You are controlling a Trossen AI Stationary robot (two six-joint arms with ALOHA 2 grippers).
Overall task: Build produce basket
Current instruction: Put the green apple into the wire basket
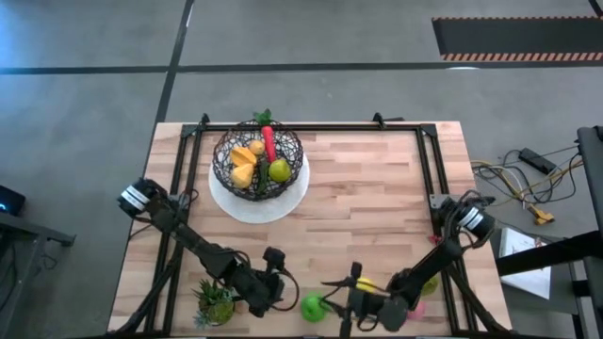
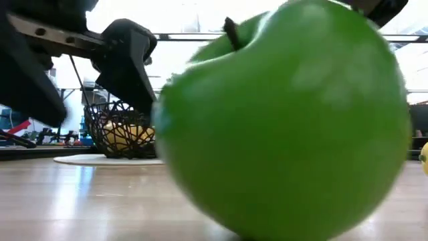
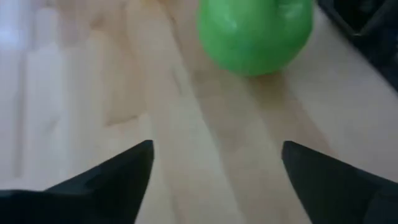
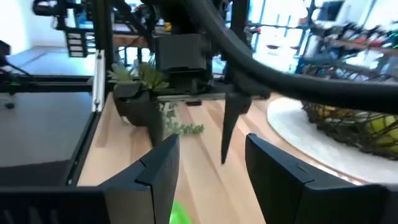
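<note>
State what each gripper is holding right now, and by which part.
Nothing is held. The left gripper is open short of the green apple; the right gripper is open above it.

I'm working in a lab or workshop — grey concrete floor (image 1: pixel 85 104) with a hazard-striped mat (image 1: pixel 513 38), loose cables (image 1: pixel 513 179) beside the wooden table (image 1: pixel 367 207), cluttered shelving (image 4: pixel 354 37) behind.

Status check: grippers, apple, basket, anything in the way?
Left gripper open, short of apple. Right gripper open beside it. Basket part-filled on plate. Potted plant near left arm.
</note>
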